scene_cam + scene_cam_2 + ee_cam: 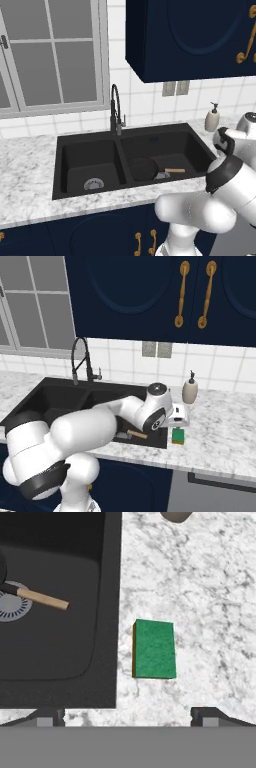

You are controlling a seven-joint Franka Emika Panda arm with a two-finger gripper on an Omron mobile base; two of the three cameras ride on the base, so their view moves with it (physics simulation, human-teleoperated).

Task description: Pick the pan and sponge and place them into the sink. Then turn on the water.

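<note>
1. the room is a kitchen with a white tiled wall, a grey-framed window above the left basin, and navy upper cabinets with curled brass handles.
2. a white-and-grey marbled counter runs along the wall over navy lower cabinets.
3. the black double-basin sink is set into the counter, with a dark spring-neck faucet behind its divider.
4. the black pan lies in the right basin, its light-brown handle pointing right over the silver drain.
5. a beige soap dispenser stands on the counter right of the sink, near the wall.
6. the green-topped sponge lies flat on the counter just beside the sink's right rim, outside the basin.
7. the gripper hangs above the sponge, jaws spread wide with nothing between them.
</note>
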